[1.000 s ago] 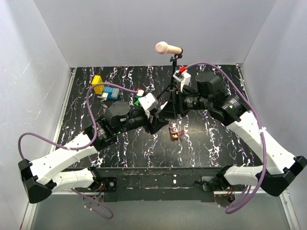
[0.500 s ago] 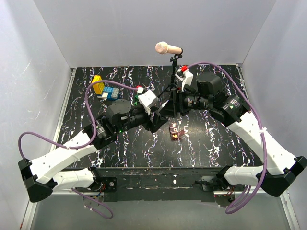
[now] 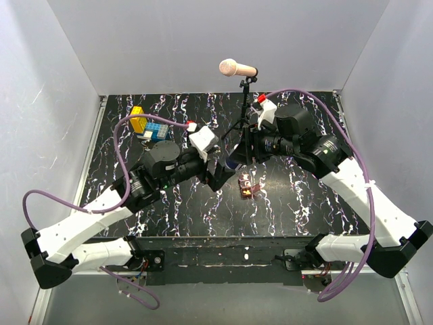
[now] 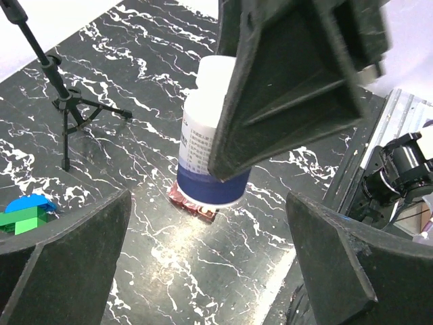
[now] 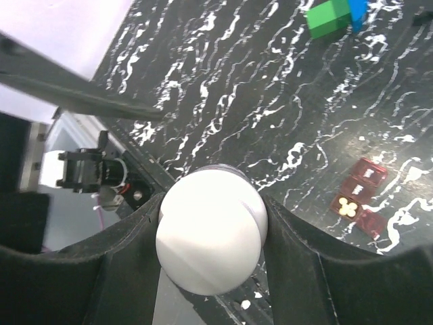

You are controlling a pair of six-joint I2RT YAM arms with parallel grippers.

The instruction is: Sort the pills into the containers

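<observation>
Left gripper point(image 4: 203, 271) has eased back, jaws gaping wide, while right gripper point(image 5: 211, 230) clamps capped bottle point(image 4: 206, 135) aloft near box point(image 5: 358, 200) on table point(image 3: 304, 203). A slipping grip could drop bottle onto box, scattering pills point(image 5: 348, 208) inside.

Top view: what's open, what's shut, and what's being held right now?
left gripper: open, empty.
right gripper: shut on white bottle.
white bottle: held off the table, cap seemingly on.
pill box: on the table, one open compartment holds pale pills.
</observation>
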